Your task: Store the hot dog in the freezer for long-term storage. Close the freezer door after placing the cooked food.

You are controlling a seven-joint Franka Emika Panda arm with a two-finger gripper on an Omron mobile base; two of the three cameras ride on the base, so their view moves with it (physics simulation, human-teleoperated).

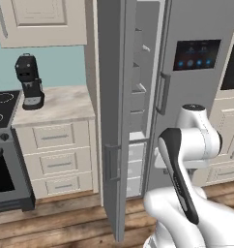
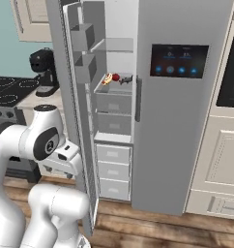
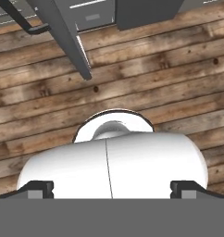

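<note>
The freezer door (image 1: 111, 121) stands swung wide open, its grey bins (image 2: 85, 53) on the inner face. Inside the freezer (image 2: 115, 114), the hot dog (image 2: 107, 79), a tan bun with a red-orange sausage, lies on a grey shelf next to a red item (image 2: 116, 77) and a dark item (image 2: 125, 79). My arm is folded low in front of the fridge. My gripper (image 3: 111, 190) points down at the wooden floor (image 3: 146, 74), open, fingertips (image 3: 40, 189) far apart with nothing held. The door's bottom edge (image 3: 63, 32) and freezer drawers (image 3: 86, 11) sit at the top of the hand view.
The fridge's right door with a dark touchscreen (image 2: 179, 60) is shut. A black coffee machine (image 1: 29, 80) stands on the counter (image 1: 61, 104) left of the open door, beside a stove (image 1: 3, 111). A black-fronted oven (image 2: 232, 72) lies at the right.
</note>
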